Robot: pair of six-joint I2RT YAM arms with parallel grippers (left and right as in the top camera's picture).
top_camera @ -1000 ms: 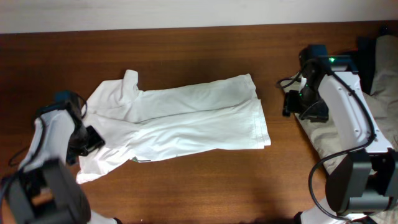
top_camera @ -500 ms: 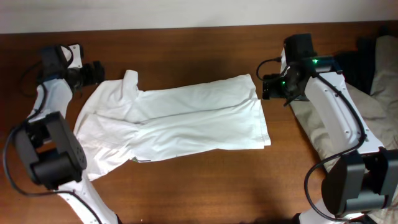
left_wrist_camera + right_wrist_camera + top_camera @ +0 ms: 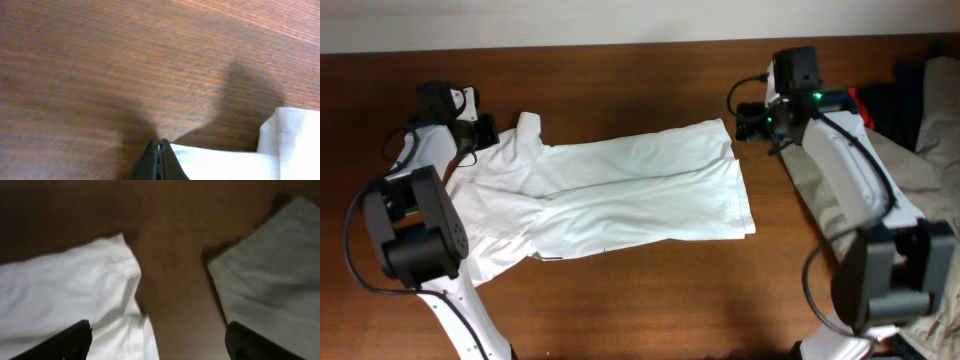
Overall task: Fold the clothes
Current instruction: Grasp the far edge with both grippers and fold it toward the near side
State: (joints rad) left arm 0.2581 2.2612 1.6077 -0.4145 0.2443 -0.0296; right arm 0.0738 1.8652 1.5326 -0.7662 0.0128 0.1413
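Observation:
The clothes, a thin white T-shirt [image 3: 620, 190], lie wrinkled and partly folded across the middle of the table. My left gripper [image 3: 485, 130] is at the shirt's back left corner. In the left wrist view its fingers [image 3: 159, 150] are pressed together, with the white cloth edge [image 3: 220, 162] running right up to their tips. My right gripper [image 3: 745, 125] hovers open just beyond the shirt's back right corner. In the right wrist view it [image 3: 159, 330] straddles bare wood, with one finger over the shirt [image 3: 75, 285].
A khaki-beige garment [image 3: 910, 170] lies under the right arm at the table's right side and shows in the right wrist view [image 3: 270, 270]. A black garment [image 3: 910, 85] with a bit of red [image 3: 855, 100] sits behind it. The wall edge runs along the back.
The left arm swung from the front left to the back, then right onto the shirt's corner, and its jaws shut. The right gripper shifted slightly back and left.

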